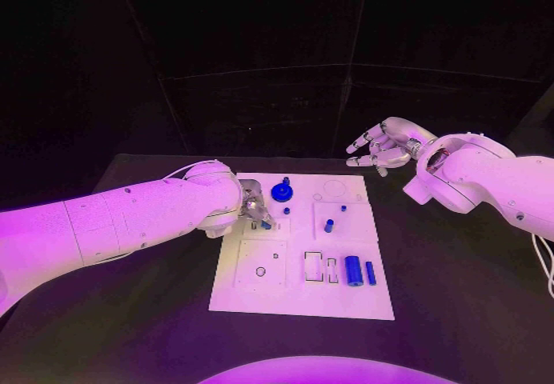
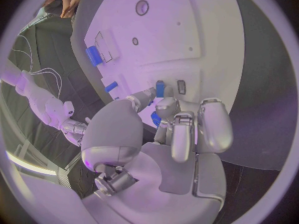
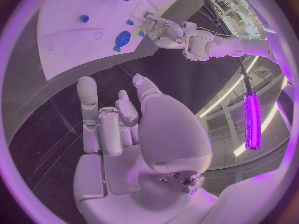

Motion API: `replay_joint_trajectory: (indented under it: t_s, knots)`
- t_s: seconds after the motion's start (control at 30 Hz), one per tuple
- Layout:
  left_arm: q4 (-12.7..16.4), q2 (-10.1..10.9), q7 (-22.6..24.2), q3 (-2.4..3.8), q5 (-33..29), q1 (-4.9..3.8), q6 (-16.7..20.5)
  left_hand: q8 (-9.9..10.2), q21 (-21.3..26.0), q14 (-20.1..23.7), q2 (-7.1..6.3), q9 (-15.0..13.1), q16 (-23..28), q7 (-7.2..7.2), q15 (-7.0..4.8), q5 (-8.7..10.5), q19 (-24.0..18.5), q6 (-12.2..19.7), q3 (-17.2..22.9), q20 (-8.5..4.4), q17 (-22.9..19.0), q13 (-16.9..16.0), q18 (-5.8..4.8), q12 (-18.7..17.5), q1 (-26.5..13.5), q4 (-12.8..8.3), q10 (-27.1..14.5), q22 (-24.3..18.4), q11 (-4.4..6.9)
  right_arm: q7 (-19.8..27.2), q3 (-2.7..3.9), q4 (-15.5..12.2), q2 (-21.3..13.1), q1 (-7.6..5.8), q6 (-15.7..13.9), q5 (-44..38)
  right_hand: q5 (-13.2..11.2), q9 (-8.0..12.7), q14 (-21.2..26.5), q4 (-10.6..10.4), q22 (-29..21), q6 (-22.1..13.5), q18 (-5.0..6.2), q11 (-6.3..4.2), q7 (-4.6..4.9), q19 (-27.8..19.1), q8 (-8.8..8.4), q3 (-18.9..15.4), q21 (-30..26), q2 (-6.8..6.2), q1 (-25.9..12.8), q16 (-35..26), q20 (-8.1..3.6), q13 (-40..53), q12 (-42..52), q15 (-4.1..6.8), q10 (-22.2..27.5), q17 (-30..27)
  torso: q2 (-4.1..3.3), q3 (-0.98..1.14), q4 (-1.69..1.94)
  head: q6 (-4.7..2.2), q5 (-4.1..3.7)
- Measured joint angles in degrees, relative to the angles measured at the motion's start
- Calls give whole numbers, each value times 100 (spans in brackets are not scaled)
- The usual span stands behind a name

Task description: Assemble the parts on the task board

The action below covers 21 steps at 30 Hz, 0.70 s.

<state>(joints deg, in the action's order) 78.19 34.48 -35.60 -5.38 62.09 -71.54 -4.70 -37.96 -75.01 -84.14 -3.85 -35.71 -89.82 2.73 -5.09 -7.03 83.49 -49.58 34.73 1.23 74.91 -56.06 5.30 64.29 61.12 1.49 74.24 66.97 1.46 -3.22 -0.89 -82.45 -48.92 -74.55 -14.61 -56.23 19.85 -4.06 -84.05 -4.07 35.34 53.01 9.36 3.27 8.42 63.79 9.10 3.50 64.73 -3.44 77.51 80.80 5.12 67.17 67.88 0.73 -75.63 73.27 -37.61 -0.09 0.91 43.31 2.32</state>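
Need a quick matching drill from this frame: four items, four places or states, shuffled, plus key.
1. left robot hand
2. right robot hand
3. large blue cylinder
4. task board

A. lying near the board's near right corner
B. white plate in the middle of the table
C. off the board, beyond its far right corner, holding nothing
D. over the board's left side at a small blue part

Pairs: 1-D, 2-C, 3-A, 4-B

On the one board [image 1: 303, 298] lie about seven blue parts: near its far edge one disc [image 1: 283, 194], near its front edge two cylinders [image 1: 355, 274].
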Motion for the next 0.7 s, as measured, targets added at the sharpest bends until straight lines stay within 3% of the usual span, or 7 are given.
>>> replay_joint_trajectory:
  t_s: [0.47,0.7]
  knots:
    - [-73,-38,-35,1,-57,-3,-97,-74,-56,21,26,-24,0,-79,-21,-29,39,-122,159,-39,0,-113,0,101,-137,14,62,121,60,-1,0,7,7,0,0,1,28,0,0,-23,0,0,-1,0,0,0,0,22,0,0,0,0,0,0,0,0,0,0,0,1,-3,15,-4]
    - [-87,-41,-25,1,-91,-1,-83,-133,-89,21,119,-65,0,-71,-21,-29,39,-157,209,-39,0,-148,0,139,-230,61,101,166,82,-1,0,15,18,0,1,1,28,0,0,-23,0,0,-1,0,0,0,0,22,0,0,0,1,0,1,0,0,0,0,0,-2,-3,19,-9]
